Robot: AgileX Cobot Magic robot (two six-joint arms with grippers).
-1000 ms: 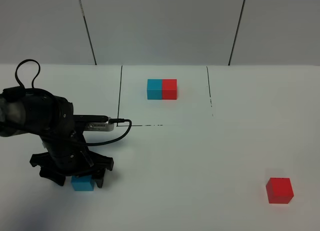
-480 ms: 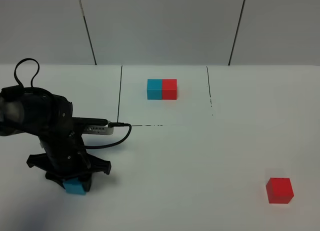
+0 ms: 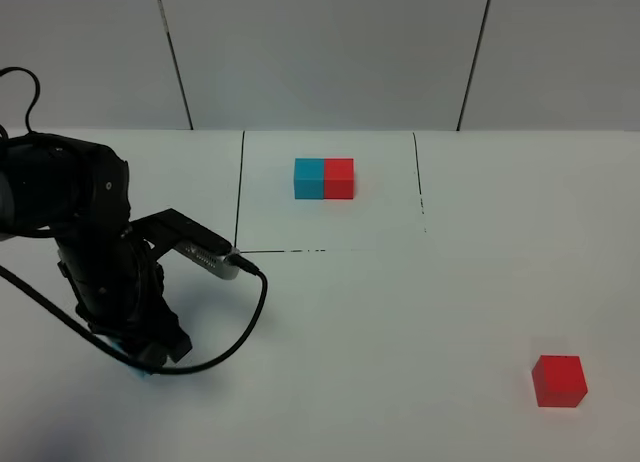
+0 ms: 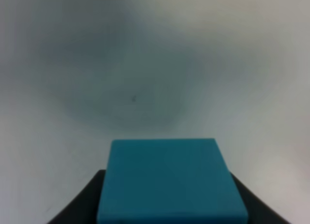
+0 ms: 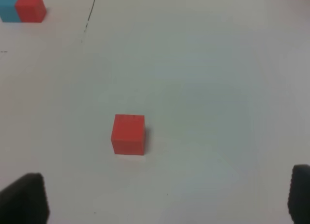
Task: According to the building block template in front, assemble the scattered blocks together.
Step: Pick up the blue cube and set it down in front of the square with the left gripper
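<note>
The template (image 3: pixel 324 178), a cyan and red bar, lies inside the marked rectangle at the back; it also shows in the right wrist view (image 5: pixel 23 8). My left gripper (image 3: pixel 150 360) is at the front left, shut on the cyan cube (image 4: pixel 167 178), whose top fills the space between the dark fingers (image 4: pixel 85 202). From above the arm hides nearly all of that cube; only a cyan sliver (image 3: pixel 139 371) shows. The red cube (image 3: pixel 559 380) sits alone at the front right. My right gripper (image 5: pixel 162 197) hangs open on the near side of the red cube (image 5: pixel 128 134), not touching it.
Thin black lines (image 3: pixel 240 187) mark a rectangle on the white table around the template. A black cable (image 3: pixel 240 327) loops from the left arm over the table. A grey panelled wall (image 3: pixel 320 52) closes the back.
The left gripper closed on the cyan cube. The left arm then turned and rose, and now covers the cube from above. The red cube and the template stayed put.
</note>
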